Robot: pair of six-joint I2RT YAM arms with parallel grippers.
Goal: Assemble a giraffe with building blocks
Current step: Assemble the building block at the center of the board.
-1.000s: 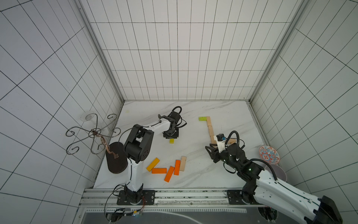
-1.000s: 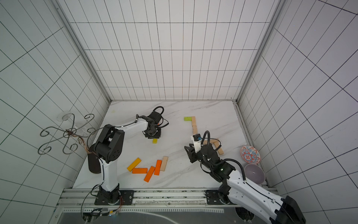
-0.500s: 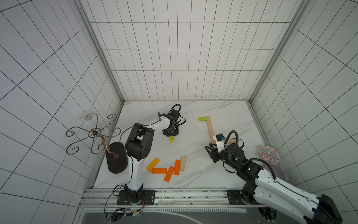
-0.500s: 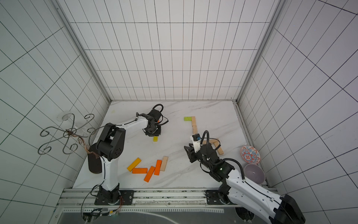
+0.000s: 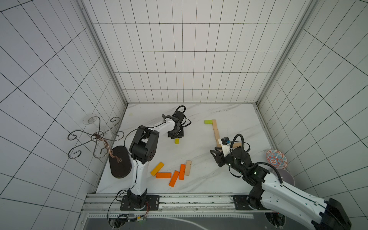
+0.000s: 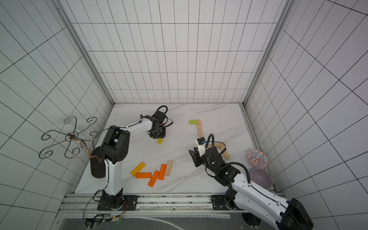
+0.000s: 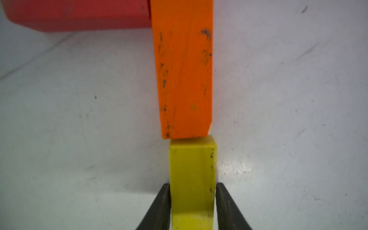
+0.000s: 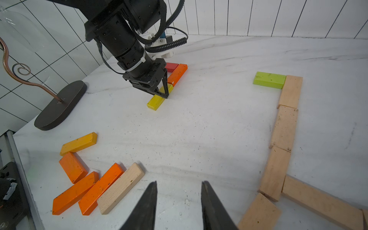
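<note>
Three blocks form the figure being laid flat on the counter (image 7: pixel 79 119): a red block (image 7: pixel 75 14), an orange block (image 7: pixel 184 69) and, butted end to end against it, the yellow block (image 7: pixel 192 163). The left end effector (image 7: pixel 192 184) straddles that yellow block, hugging both its sides; whether it pinches or merely flanks it I cannot tell. Placement looks nearly done; next calls for a straight lift clear without nudging the joint. The right end effector (image 8: pixel 179 182) hangs spread and empty, well apart.
</note>
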